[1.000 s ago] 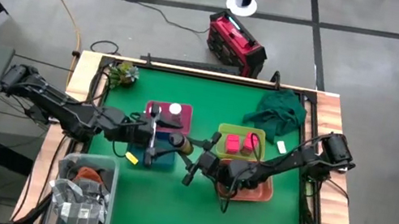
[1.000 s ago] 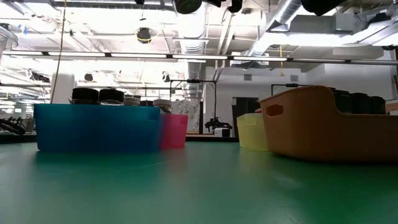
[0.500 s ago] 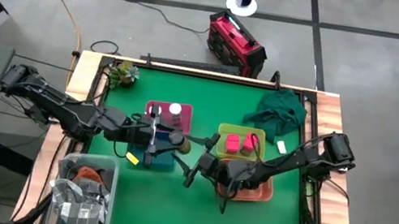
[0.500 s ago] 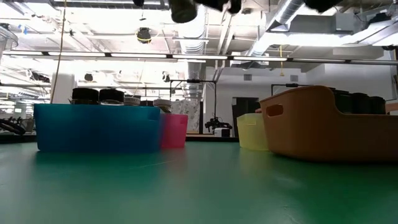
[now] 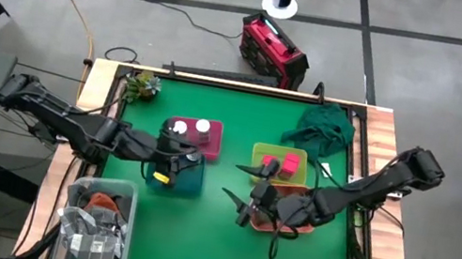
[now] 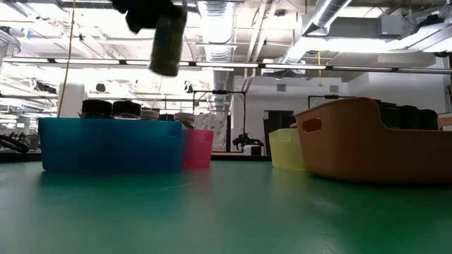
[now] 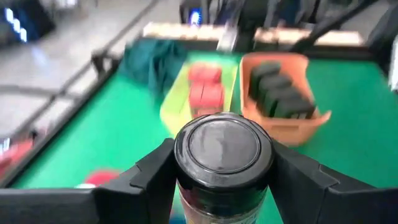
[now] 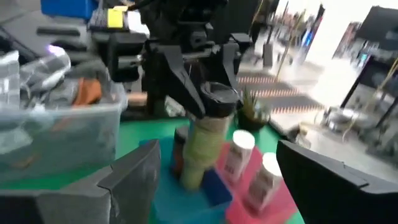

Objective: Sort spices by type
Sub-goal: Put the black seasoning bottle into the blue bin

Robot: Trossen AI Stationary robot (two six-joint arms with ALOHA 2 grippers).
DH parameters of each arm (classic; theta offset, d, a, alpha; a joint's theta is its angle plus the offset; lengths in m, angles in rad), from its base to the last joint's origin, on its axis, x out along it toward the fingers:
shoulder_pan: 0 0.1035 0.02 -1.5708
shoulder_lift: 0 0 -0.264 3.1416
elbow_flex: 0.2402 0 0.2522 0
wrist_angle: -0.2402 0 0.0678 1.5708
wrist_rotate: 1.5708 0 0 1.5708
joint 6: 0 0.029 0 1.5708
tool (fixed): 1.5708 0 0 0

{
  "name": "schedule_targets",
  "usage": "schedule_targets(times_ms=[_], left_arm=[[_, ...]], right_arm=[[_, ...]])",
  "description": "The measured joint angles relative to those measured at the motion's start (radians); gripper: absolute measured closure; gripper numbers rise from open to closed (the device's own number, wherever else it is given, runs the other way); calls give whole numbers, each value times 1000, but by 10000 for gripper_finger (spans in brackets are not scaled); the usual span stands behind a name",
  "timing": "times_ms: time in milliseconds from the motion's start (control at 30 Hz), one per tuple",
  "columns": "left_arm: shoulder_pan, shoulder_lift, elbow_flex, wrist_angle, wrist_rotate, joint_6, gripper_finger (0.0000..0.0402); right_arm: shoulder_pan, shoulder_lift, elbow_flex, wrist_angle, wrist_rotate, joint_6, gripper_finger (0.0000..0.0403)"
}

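You have two white-capped jars [image 5: 193,127] and two pink boxes [image 5: 279,165]. Left claw [image 7: 222,186] clamps a black-capped jar [image 7: 224,155] above the blue tray [image 5: 188,179]; right claw [image 5: 245,192] gapes (bare counter [image 5: 193,237] ahead).

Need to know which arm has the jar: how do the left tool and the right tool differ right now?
The left tool is shut on a dark-capped jar; the right tool is open and holds nothing.
The left tool is above the blue tray; the right tool is above bare green table, beside the salmon tray.
Both are dark two-finger tools, pointing toward each other.
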Motion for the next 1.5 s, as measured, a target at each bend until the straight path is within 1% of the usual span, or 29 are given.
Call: schedule_targets(times_ms=[100,167,267,367,467,533,700,767,833,1100,1233,1500], left_arm=[[0,9,-2,-87,-10,-83,191],[-7,9,-24,-88,-14,-127,191],[-15,8,-74,-47,-41,-166,191],[-19,9,-139,23,-92,-178,191],[-18,9,-195,125,-101,-178,191],[-18,9,-213,150,-97,-173,191],[-20,31,-220,155,-55,-176,191],[-20,49,-219,175,-54,-184,191],[-23,69,-220,161,-51,-193,191],[-28,197,-220,263,-60,-193,191],[-28,250,-220,287,-62,-199,191],[-28,284,-220,305,-75,-214,191]], right_arm=[[3,-20,0,-77,1,84,58],[4,-22,0,-86,4,90,58],[4,-18,0,-87,3,89,58],[3,-18,0,-85,3,86,58],[3,-18,0,-81,3,79,58],[3,-18,0,-74,3,79,58],[2,-18,0,-69,3,79,58],[2,-18,0,-68,3,79,58],[2,-18,0,-66,3,79,58],[2,-18,0,-66,3,76,58],[5,-18,0,-66,2,76,58],[19,-18,0,-67,1,79,58]])
